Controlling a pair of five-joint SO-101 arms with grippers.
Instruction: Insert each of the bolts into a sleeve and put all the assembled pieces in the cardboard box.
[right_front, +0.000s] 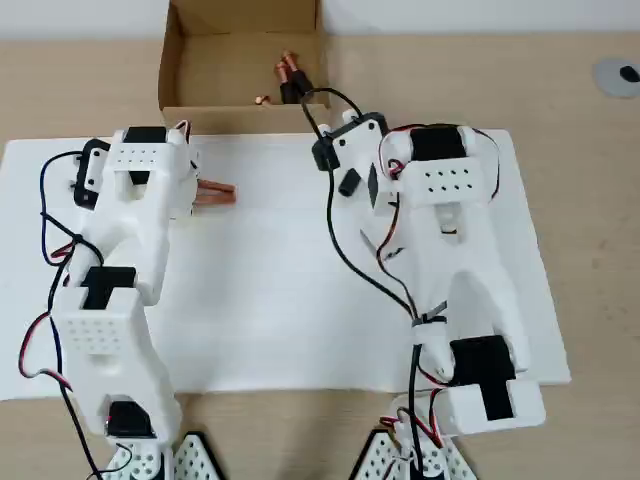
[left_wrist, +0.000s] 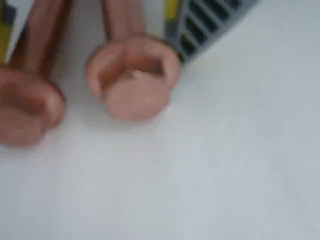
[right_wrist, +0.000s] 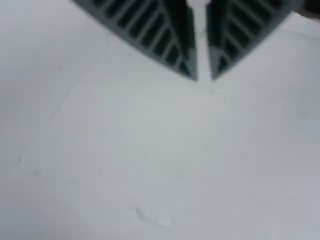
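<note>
Two copper pieces (left_wrist: 132, 82) with flanged hex heads lie side by side on the white mat (right_front: 290, 300). My left gripper (left_wrist: 87, 45) stands open around them, one ribbed finger (left_wrist: 200, 25) beside the right-hand piece, and a small gap separates the two pieces. From above, their copper ends (right_front: 216, 192) stick out of the left gripper (right_front: 198, 190) at the mat's far left. My right gripper (right_wrist: 202, 79) is shut with nothing in it and hovers just over bare mat, near the mat's far middle (right_front: 372, 200). The cardboard box (right_front: 180, 60) behind the mat holds several copper pieces (right_front: 288, 75).
Both arms' cables loop over the mat, one black cable running close to the box's front wall. The wooden table (right_front: 580, 150) surrounds the mat, and a grey disc (right_front: 615, 76) sits at its far right.
</note>
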